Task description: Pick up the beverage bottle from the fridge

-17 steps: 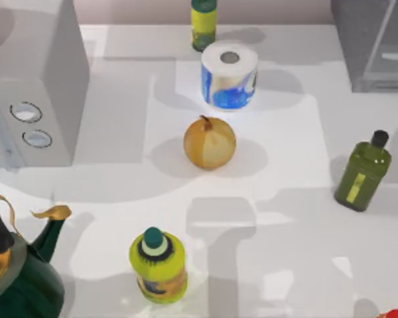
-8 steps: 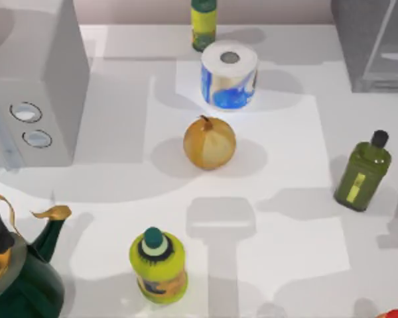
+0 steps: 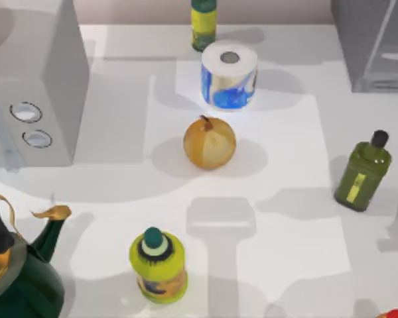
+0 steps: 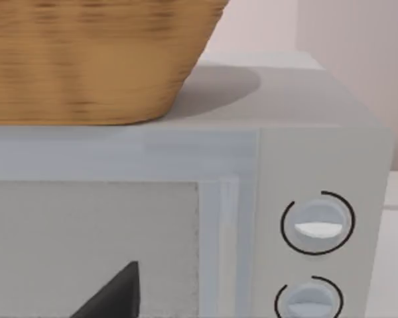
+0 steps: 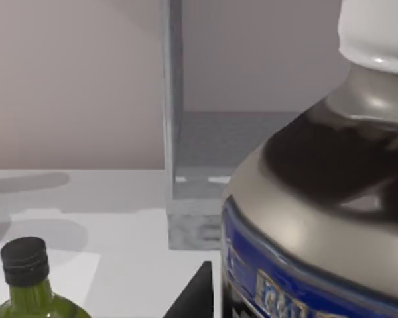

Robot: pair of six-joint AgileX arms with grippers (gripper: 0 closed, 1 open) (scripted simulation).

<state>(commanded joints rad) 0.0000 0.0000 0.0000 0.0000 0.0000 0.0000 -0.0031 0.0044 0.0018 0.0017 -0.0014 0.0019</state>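
The beverage bottle (image 5: 331, 185) stands upright directly at the right end effector (image 5: 196, 291), outside the fridge (image 5: 179, 165) behind it. Whether the fingers grip it cannot be determined. The left arm faces the microwave (image 4: 186, 218).

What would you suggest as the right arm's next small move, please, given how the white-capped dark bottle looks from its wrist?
Probably a short lift and pull-back. In the right wrist view the white-capped, silvery-shouldered dark bottle looms very close, outside the grey fridge cabinet, so it seems carried. Keep it clear of the olive-green black-capped bottle.
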